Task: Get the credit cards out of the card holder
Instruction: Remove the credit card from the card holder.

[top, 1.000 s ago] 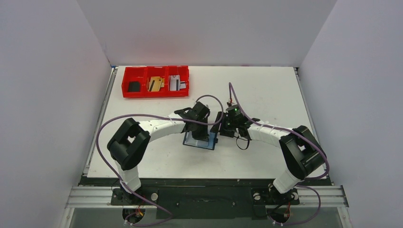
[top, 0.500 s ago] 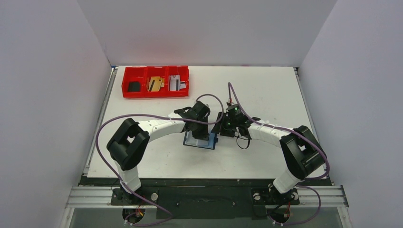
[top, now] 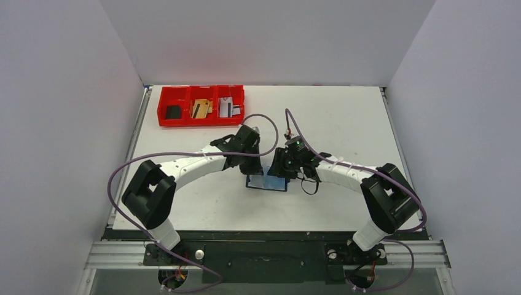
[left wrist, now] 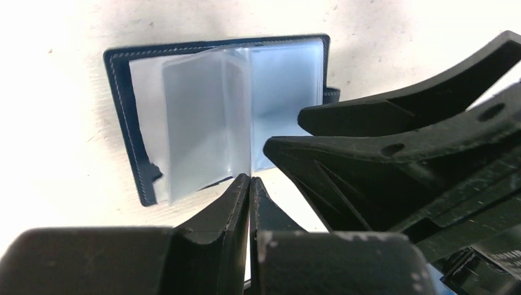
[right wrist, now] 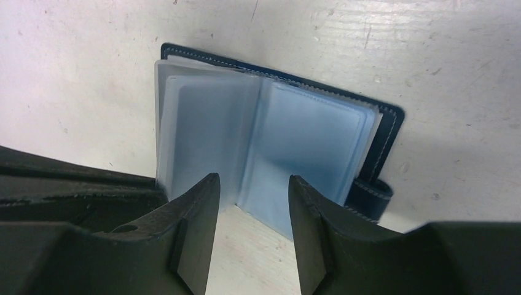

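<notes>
Navy wallet (top: 266, 182) lies open; left claw (left wrist: 249, 178) pressed together at its edge, right claw (right wrist: 253, 181) apart beside it.

Nothing is showing clearly enough to be read in any view: no text, label, brand, number or sign. The cards (top: 199, 109) lying in the red tray (top: 201, 122) are appearing too small for any print to be made out. The open wallet (right wrist: 301, 144) is showing only plain blue-grey pockets and a dark stitched edge in both wrist views.
</notes>
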Motion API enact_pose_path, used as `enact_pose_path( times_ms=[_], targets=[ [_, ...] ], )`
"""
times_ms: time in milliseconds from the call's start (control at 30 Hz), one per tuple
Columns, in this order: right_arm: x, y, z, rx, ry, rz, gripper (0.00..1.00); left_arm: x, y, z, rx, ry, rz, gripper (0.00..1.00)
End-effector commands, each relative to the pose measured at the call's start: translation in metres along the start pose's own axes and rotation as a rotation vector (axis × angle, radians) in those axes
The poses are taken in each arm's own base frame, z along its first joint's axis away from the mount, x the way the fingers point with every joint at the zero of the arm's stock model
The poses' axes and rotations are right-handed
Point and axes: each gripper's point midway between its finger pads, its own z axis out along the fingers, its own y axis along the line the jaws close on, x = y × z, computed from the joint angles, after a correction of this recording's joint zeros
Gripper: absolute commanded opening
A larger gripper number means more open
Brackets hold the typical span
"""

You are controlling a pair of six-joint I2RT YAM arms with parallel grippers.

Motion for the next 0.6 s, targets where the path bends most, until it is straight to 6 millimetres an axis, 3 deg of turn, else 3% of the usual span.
enact_pose_path(
  times_ms=[0,300,433,567],
  targets=[
    [-0.017,0.021,-0.006,-0.044,-0.057,-0.028,0.41,-0.006,0.003,-0.011,0.015,-0.034,-0.017,0.00],
    [-0.013,0.019,0.003,-0.008,-0.053,-0.048,0.44,0.007,0.028,-0.006,-0.046,-0.014,-0.020,0.00],
    [-0.011,0.016,0.009,0.005,-0.047,-0.043,0.45,0.008,0.042,-0.007,-0.100,-0.029,-0.009,0.14],
    [-0.011,0.013,0.013,0.020,-0.041,-0.043,0.45,0.008,0.053,-0.007,-0.145,-0.039,0.016,0.21]
  ],
)
